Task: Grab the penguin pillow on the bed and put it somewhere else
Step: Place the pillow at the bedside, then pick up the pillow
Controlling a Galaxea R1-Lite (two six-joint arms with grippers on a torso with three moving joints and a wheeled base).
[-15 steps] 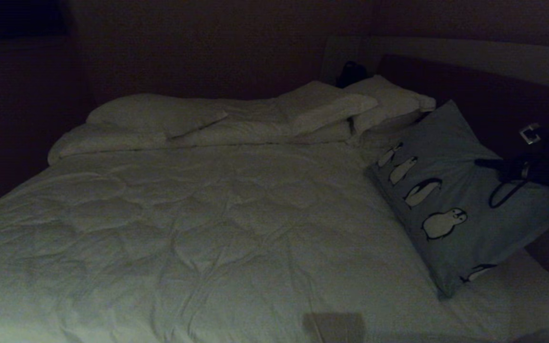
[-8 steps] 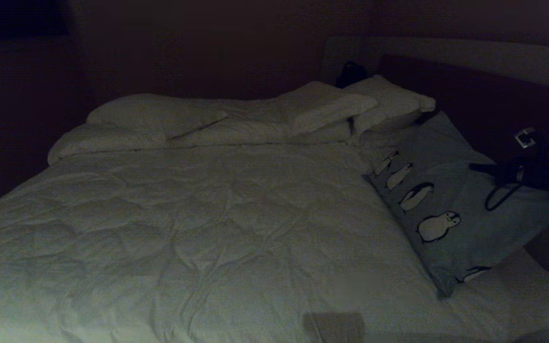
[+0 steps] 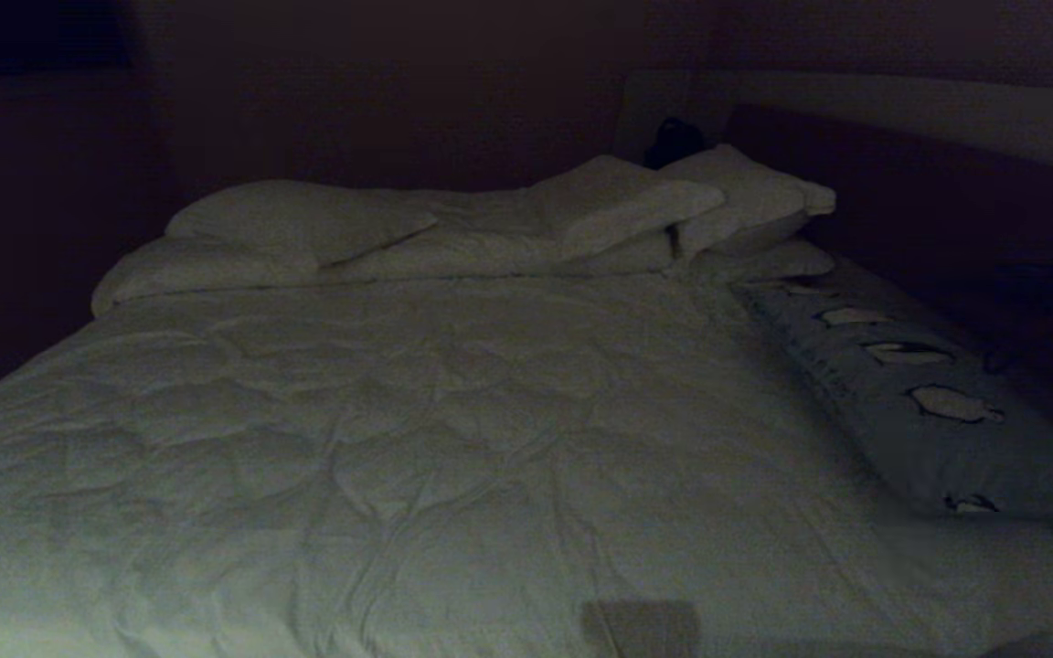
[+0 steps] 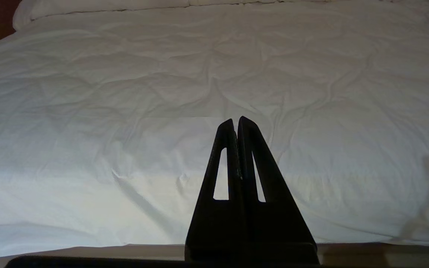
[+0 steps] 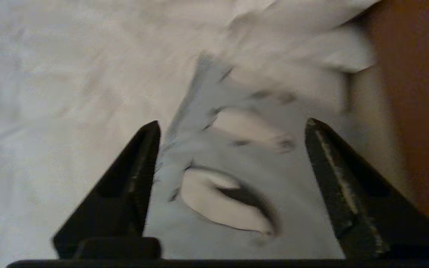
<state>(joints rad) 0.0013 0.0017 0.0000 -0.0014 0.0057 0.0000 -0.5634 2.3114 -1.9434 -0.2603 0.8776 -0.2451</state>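
Right gripper [image 5: 232, 130] now stands with its jaws spread wide and nothing between them, hovering above the penguin pillow [image 3: 924, 402]; a second ago it pinched the pillow's upper edge and held it propped up on its side. Since then the pillow has dropped flat and lies along the right edge of the bed [image 3: 417, 429], penguins facing up, its far end just short of the stacked white pillows [image 3: 618, 215] by the headboard [image 3: 910, 114]. In the head view the right arm has drawn back to the frame's right edge. Left gripper [image 4: 235, 121] hangs parked over the white duvet [image 4: 125, 111], fingers pressed together, holding nothing.
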